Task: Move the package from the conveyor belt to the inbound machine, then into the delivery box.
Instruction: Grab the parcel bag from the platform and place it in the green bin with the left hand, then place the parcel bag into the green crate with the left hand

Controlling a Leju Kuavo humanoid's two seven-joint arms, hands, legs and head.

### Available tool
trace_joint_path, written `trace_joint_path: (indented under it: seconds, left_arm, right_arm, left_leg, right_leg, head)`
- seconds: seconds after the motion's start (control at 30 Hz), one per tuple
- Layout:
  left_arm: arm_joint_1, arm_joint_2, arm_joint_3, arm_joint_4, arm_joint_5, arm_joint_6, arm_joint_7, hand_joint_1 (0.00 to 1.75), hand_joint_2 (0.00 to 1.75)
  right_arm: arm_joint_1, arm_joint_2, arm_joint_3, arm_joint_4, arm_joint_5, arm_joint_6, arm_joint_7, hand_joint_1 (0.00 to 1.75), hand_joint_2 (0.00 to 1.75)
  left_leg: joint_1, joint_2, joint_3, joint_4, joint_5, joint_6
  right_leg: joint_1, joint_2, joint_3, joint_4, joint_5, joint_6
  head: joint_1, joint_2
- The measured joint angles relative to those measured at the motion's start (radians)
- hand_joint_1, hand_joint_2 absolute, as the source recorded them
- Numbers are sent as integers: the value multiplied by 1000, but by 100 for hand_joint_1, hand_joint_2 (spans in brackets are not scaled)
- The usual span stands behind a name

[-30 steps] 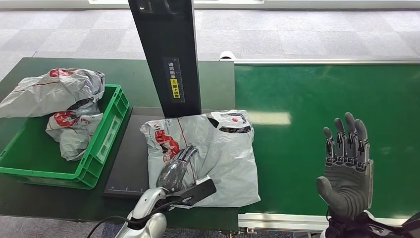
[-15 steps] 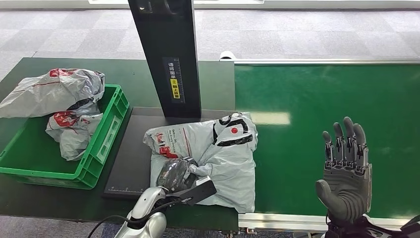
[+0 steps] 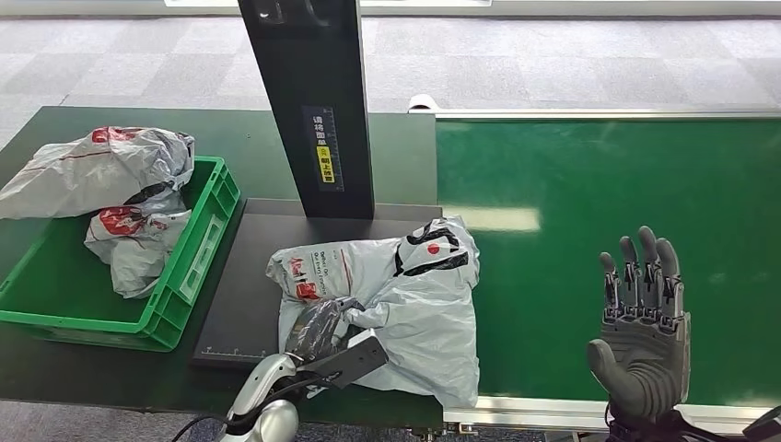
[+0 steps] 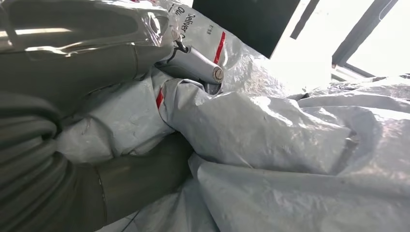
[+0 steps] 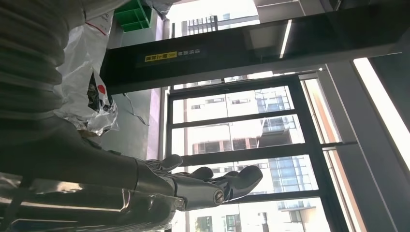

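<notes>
Grey plastic package [image 3: 396, 295] lies crosswise, gripped by left hand [image 3: 318, 327].

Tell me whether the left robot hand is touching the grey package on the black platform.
Touching. In the left wrist view, the left robot hand has its fingers pressed into the package, plastic bunched around them; the head view shows the same grip.

The package [image 4: 270, 140] bears the printed word "Deliver" beside a red stripe; further print is illegible. The yellow label [image 3: 325, 164] on the inbound machine's black column [image 3: 308, 101] carries characters too small to read.
</notes>
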Motion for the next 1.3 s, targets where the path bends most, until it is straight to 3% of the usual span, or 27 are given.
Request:
trace_joint_path:
  seconds: [0.1, 0.23, 0.37, 0.47, 0.57, 0.87, 1.1, 1.3]
  left_arm:
    - [22, 7, 6, -48, 121, -72, -101, 175, 175]
    - [78, 46, 19, -263, 590, -282, -376, 175, 175]
    - [110, 95, 55, -507, 843, -340, -490, 175, 175]
    - [110, 133, 69, -637, 867, -238, -504, 175, 175]
    - [96, 155, 88, -709, 795, -45, -500, 175, 175]
    - [-3, 151, 246, -748, 504, 535, -460, 175, 175]
    - [-66, 144, 355, -716, 466, 576, -439, 175, 175]
    - [-155, 122, 468, -626, 199, 577, -367, 175, 175]
  right_arm:
    - [0, 2, -2, 0, 0, -2, -1, 0, 175]
    - [0, 2, -5, 0, -6, -19, -1, 0, 175]
    - [14, 3, -10, 0, -19, -28, -17, 0, 175]
    - [27, 3, -13, 0, -21, -28, -30, 0, 175]
    - [37, 3, -16, -6, -22, -28, -32, 0, 175]
    - [42, 20, -18, -18, -13, -49, -15, 0, 175]
    - [33, 20, -10, -11, -18, -59, -17, 0, 175]
    - [23, 18, -10, -8, -40, -66, -11, 0, 175]
  left_leg:
    - [0, 0, -1, 0, 0, 0]
    - [0, 1, -2, 0, 0, 0]
    - [1, 0, -3, 0, 0, 0]
    - [1, 0, -3, 0, 0, 0]
    - [1, 1, -3, 0, 0, 0]
    - [1, 1, -2, 0, 0, 0]
    - [1, 1, -2, 0, 0, 0]
    - [1, 0, -3, 0, 1, 0]
  right_leg:
    - [0, 0, 0, 0, 0, 0]
    - [0, 0, -2, 0, 0, 0]
    - [1, 0, -3, 0, 0, 0]
    - [1, 0, -3, 0, -1, 0]
    - [1, 0, -3, 0, -1, 0]
    - [1, 0, -3, 0, 0, 0]
    - [1, 0, -3, 0, 0, 0]
    - [1, 0, -2, 0, 0, 0]
  head:
    - [0, 0]
    - [0, 0]
    - [0, 0]
    - [0, 0]
    - [0, 0]
    - [0, 0]
    - [0, 0]
    - [0, 0]
